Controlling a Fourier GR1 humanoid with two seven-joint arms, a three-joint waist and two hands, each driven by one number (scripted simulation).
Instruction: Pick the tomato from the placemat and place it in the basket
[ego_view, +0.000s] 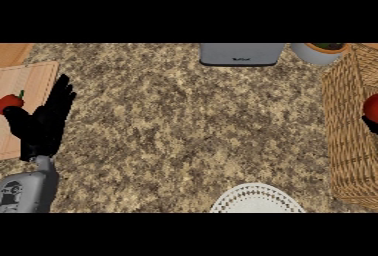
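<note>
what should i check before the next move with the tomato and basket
1. tomato off the white placemat: ok
2. tomato inside the basket outline: ok
3. tomato resting on the basket floor: not yet, held above the basket
4. right hand released: not yet, only a dark sliver shows
5. left hand open by the wooden board, far from the basket: ok

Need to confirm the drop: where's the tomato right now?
In the head view the tomato sits at the far right edge, held above the wicker basket, partly cut off by the frame; the dark shape just below it is the right hand.
</note>
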